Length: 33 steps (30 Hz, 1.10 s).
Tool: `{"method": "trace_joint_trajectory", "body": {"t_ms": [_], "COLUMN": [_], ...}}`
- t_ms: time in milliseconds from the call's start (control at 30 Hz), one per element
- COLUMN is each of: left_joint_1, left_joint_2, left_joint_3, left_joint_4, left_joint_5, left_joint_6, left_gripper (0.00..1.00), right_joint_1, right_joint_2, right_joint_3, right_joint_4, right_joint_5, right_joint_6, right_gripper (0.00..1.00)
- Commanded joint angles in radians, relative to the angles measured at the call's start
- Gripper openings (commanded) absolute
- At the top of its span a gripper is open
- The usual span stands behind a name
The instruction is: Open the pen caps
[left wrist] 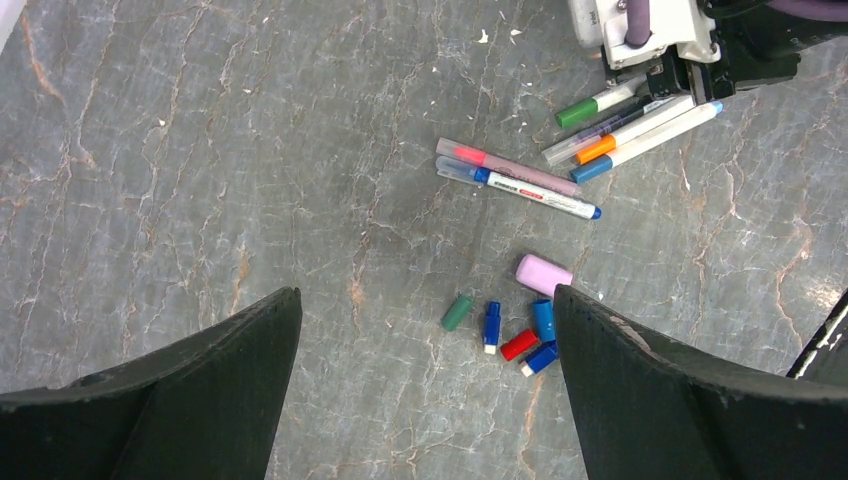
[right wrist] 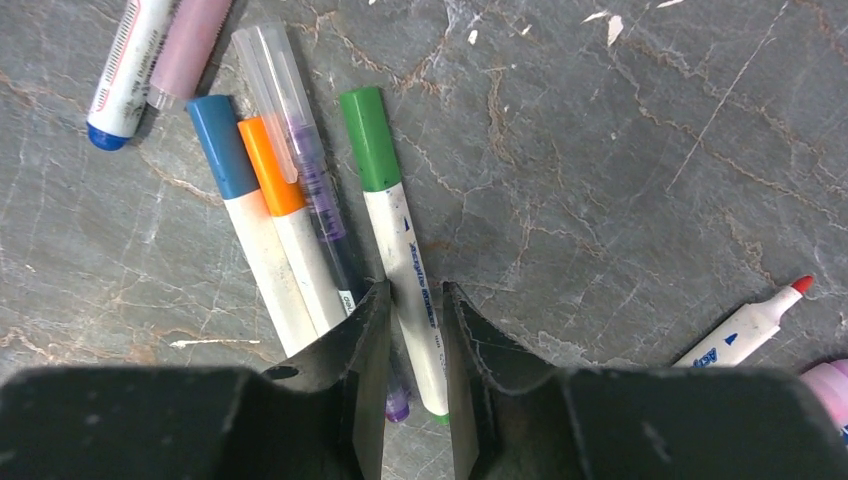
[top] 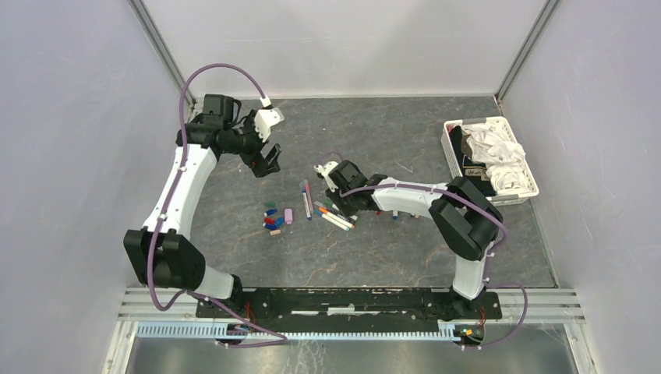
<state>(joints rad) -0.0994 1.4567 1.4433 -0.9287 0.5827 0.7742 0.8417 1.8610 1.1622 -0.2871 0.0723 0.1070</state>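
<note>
**Left jaws wide above the loose caps, right jaws astride a green-capped pen**

I am watching the left arm [top: 187, 183] hanging over the left half of the desk [top: 374, 257], with its jaws standing spread wide and holding nothing. In its wrist view, the loose pen caps [left wrist: 510, 325] are lying in a small cluster on the desk between the two fingers. A green cap [left wrist: 457, 312] is sitting at the left, blue and red ones are bunching beside it, and a larger lilac cap [left wrist: 544, 274] is lying just above them.

Moving right, two pens with clear caps [left wrist: 520, 180] are lying side by side near the cluster.

Next, the right arm [top: 405, 195] is reaching in low over a bundle of pens. Its jaws are standing narrowly apart, astride the white barrel of the green-capped pen [right wrist: 405, 250]. Whether they are actually pinching it, I cannot tell. Beside that barrel, the purple pen [right wrist: 310, 170], the orange-capped pen [right wrist: 300, 250] and the blue-capped pen [right wrist: 255, 250] are lying close together, the last two with their caps on.

Further right in the wrist view, an uncapped red-tipped pen [right wrist: 745, 325] is lying apart.

At the far right, a white basket [top: 452, 148] is holding crumpled white cloth [top: 495, 152].
</note>
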Motion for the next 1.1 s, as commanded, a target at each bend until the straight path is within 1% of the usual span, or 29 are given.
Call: {"method": "trace_joint_trajectory", "body": {"t_ms": [0, 100, 267, 300, 367, 433, 467, 533, 700, 833, 933, 1067], "left_joint_1": [0.004, 0.004, 0.004, 0.004, 0.004, 0.004, 0.003, 0.003, -0.005, -0.058, -0.108, -0.163], "left_joint_2": [-0.031, -0.042, -0.096, -0.105, -0.104, -0.085, -0.073, -0.054, -0.035, -0.027, -0.026, -0.039], "left_joint_3": [-0.005, -0.013, -0.053, -0.069, -0.082, -0.085, -0.089, -0.1, -0.144, -0.163, -0.177, -0.214], "left_joint_4": [0.014, 0.004, -0.07, -0.074, -0.1, -0.155, -0.193, -0.264, -0.3, -0.3, -0.277, -0.218], "left_joint_5": [0.039, 0.055, 0.172, 0.185, 0.202, 0.22, 0.234, 0.258, 0.287, 0.271, 0.249, 0.208], "left_joint_6": [-0.008, 0.012, 0.161, 0.184, 0.23, 0.299, 0.349, 0.437, 0.559, 0.602, 0.597, 0.575], "left_gripper": [1.0, 1.0, 1.0, 1.0, 1.0, 1.0, 1.0, 0.99, 0.96, 0.93, 0.92, 0.9], "right_joint_1": [-0.002, -0.009, -0.04, -0.05, -0.073, -0.098, -0.114, -0.136, -0.152, -0.152, -0.144, -0.128], "right_joint_2": [0.015, 0.02, 0.021, 0.019, 0.012, -0.016, -0.037, -0.076, -0.149, -0.14, -0.121, -0.104], "right_joint_3": [0.013, 0.006, -0.022, -0.028, -0.035, -0.047, -0.057, -0.056, 0.016, 0.093, 0.128, 0.148], "right_joint_4": [0.023, 0.025, 0.037, 0.04, 0.042, 0.059, 0.073, 0.085, 0.03, -0.051, -0.075, -0.084], "right_joint_5": [0.023, 0.047, 0.031, 0.017, -0.025, -0.104, -0.161, -0.259, -0.465, -0.674, -0.818, -0.917], "right_joint_6": [-0.015, -0.012, -0.005, -0.003, 0.001, 0.014, 0.019, 0.028, 0.018, 0.004, -0.001, -0.004], "right_gripper": [0.28, 0.25, 0.21, 0.19, 0.13, 0.02, 0.0, 0.0, 0.0, 0.0, 0.0, 0.0]}}
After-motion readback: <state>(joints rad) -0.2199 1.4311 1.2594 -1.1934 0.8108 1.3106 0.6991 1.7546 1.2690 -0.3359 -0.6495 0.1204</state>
